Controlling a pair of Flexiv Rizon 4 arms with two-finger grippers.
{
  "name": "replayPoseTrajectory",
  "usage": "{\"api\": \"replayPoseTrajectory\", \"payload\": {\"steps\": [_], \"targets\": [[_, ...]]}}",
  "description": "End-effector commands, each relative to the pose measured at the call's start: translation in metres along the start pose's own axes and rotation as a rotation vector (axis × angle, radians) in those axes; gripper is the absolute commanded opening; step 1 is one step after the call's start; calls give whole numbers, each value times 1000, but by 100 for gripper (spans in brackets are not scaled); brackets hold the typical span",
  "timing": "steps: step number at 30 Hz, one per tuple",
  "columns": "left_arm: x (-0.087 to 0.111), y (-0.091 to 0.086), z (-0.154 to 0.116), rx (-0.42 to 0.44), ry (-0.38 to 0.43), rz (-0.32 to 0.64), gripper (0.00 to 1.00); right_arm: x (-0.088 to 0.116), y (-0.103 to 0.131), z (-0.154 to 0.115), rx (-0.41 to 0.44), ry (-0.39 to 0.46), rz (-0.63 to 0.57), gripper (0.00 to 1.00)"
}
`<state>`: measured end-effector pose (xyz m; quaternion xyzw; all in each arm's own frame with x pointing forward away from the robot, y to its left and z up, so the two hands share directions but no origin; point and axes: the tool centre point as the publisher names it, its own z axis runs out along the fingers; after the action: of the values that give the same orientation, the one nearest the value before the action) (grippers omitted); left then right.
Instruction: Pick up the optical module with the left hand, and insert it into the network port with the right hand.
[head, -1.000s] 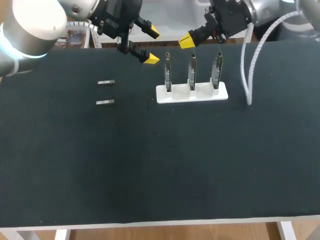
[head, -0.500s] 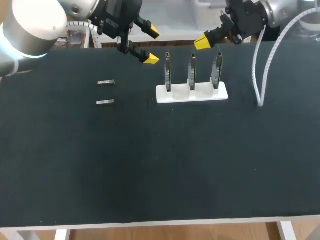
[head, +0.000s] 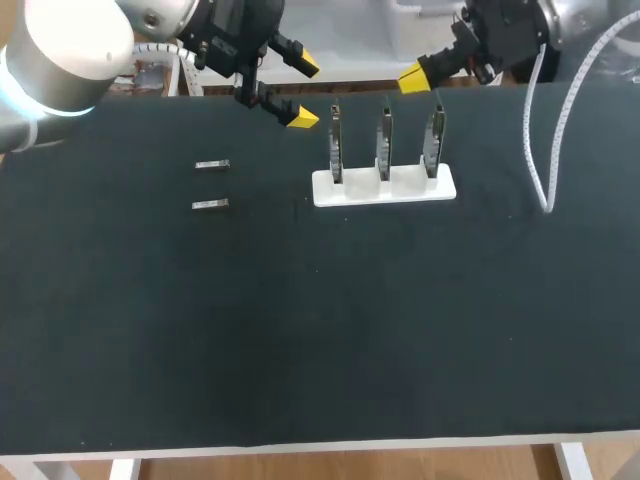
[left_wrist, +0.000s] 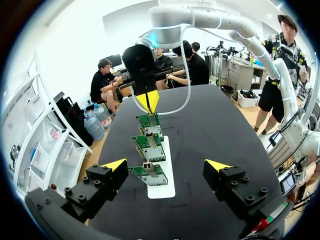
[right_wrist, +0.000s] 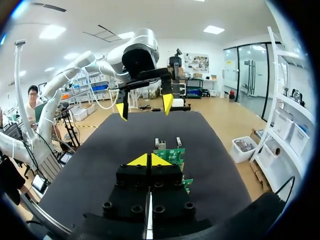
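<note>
Two small silver optical modules (head: 212, 165) (head: 211, 204) lie flat on the black table at the left; in the right wrist view they show as modules (right_wrist: 156, 142) (right_wrist: 178, 141) beyond the boards. A white stand (head: 384, 187) holds three upright circuit boards with network ports (head: 384, 143). My left gripper (head: 304, 92) hangs open above the table's far edge, between modules and stand, holding nothing. From its wrist view the left gripper (left_wrist: 166, 165) looks along the row of boards (left_wrist: 149, 146). My right gripper (head: 410, 77) is shut and empty, above and behind the stand's right end; its tips (right_wrist: 148, 160) are pressed together.
A white coiled cable (head: 540, 150) hangs from my right arm down over the table's right part. The black mat (head: 320, 330) stretches bare toward the front edge.
My right gripper has drawn back to the right and away from the stand, and its cable has swung right with it. The left arm has not moved.
</note>
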<state>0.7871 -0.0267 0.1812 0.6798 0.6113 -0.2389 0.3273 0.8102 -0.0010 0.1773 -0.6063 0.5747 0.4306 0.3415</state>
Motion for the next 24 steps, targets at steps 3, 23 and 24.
{"api": "replayPoseTrajectory", "payload": {"steps": [3,23,24], "targets": [[-1,1,0,2,6,-1,100,-3,8,-2,79,1,-7,0],[-1,1,0,2,6,-1,100,-3,7,-1,81,-1,-4,100],[-1,1,0,2,6,-1,100,-3,7,-1,81,-1,-4,100]]}}
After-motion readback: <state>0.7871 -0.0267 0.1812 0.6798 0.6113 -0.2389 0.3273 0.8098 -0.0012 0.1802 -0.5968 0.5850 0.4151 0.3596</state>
